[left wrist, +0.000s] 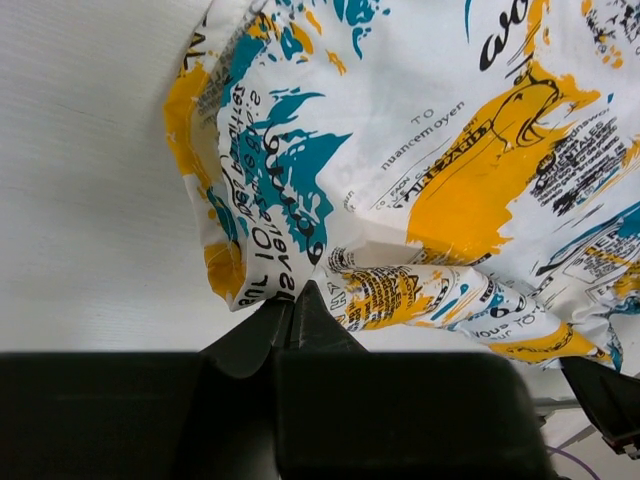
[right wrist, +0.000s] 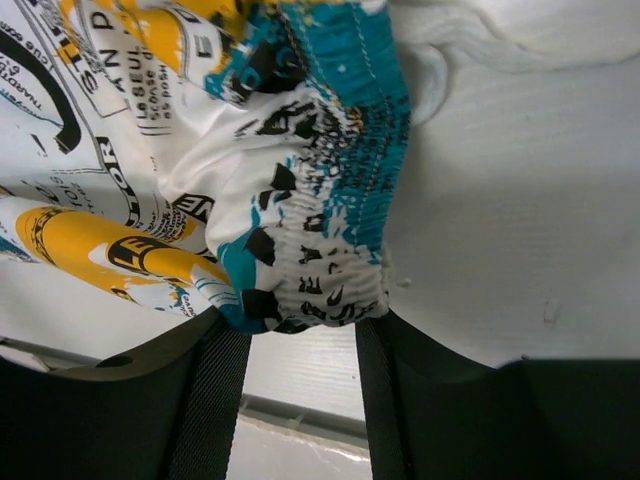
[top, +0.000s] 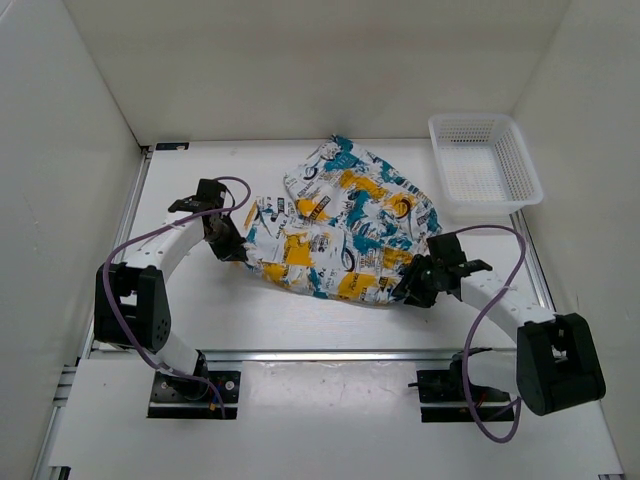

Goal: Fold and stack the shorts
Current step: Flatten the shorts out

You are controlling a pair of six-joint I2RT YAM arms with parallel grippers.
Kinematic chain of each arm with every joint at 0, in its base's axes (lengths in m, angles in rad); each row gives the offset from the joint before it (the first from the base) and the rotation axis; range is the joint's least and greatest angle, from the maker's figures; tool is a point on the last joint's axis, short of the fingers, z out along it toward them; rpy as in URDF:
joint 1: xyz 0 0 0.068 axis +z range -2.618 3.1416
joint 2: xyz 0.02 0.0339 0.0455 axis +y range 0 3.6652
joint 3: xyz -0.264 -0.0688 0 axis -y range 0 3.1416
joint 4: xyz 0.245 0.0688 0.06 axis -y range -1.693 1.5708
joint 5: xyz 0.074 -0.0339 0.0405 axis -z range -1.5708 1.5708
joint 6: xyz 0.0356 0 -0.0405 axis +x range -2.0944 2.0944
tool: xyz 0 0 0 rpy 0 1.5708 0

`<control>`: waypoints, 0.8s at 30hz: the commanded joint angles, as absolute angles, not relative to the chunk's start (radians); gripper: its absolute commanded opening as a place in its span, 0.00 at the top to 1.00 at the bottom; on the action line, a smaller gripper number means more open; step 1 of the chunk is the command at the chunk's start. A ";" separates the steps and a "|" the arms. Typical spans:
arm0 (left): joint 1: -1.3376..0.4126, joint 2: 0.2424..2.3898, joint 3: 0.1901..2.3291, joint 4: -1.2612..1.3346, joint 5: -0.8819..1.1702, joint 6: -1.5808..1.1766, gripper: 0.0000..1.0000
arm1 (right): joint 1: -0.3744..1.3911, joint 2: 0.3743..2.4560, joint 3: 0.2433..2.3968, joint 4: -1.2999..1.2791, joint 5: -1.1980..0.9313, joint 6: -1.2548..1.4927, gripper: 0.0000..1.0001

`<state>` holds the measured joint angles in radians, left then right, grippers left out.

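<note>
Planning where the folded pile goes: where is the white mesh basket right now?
In the top view, the white mesh basket sits at the far right corner of the table, just right of the shorts.

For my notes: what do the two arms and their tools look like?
The left arm and right arm have white links, bulky black joint housings and black base plates. A thin purple cable loops along each. The left tool and right tool are black, with two tapered fingers.

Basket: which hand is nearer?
Right. The right hand is at the shorts' right edge, close to the basket; the left hand is across the shorts, at their left edge.
</note>
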<state>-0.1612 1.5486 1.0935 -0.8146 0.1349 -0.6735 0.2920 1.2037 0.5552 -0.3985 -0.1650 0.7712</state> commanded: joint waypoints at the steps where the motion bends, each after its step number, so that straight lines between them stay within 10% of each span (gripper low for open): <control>1: -0.167 1.539 1.124 -0.805 0.135 -0.669 0.90 | 0.287 1.242 0.568 -0.313 -0.147 0.778 0.51; 11: -0.167 1.539 1.124 -0.805 0.135 -0.660 0.90 | 0.296 1.285 0.570 -0.314 -0.035 0.773 0.99; 18: -0.155 1.594 1.274 -0.825 0.167 -0.650 0.90 | 0.220 1.379 0.923 -0.442 0.028 0.611 0.99; 24: -0.109 1.742 1.823 -1.014 0.184 -0.621 0.90 | 0.135 1.664 1.766 -0.716 -0.009 0.447 0.99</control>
<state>-0.1349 1.7576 1.6028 -0.9348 0.2062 -0.6594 0.1684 1.6451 1.4723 -0.6041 -0.0387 0.5697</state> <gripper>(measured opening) 0.112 0.017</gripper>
